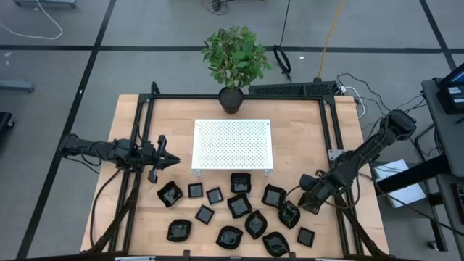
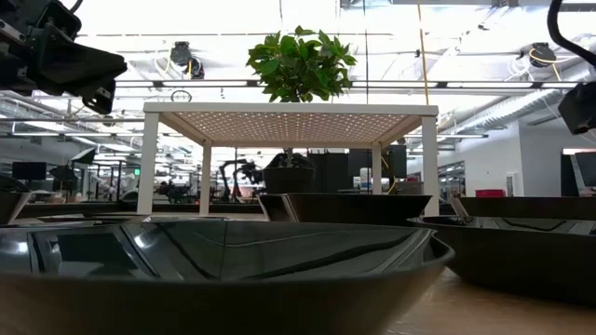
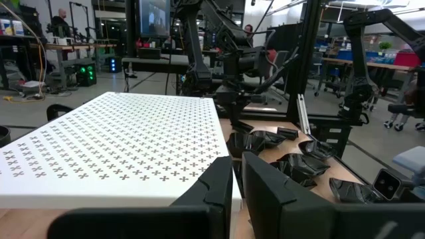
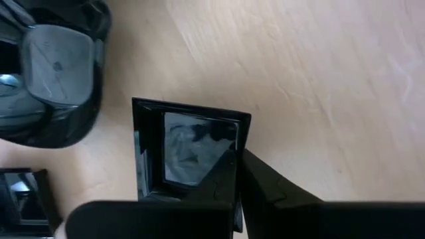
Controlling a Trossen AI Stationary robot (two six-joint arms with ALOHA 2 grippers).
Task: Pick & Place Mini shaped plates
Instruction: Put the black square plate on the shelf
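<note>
Table carries the white platform; the plates lie scattered on the wood just in front of it, none on top. Left gripper hovers beside the platform's left edge, fingers nearly together, holding nothing. Right gripper is down in front of the platform's right corner, fingers pinched narrow over the rim of a square plate near one corner; the plate rests flat on the wood. Risk, as judged: glossy rim held at a corner may slip or swing on lifting, since the grip is off-centre; a rounded plate lies just beside and could be knocked
</note>
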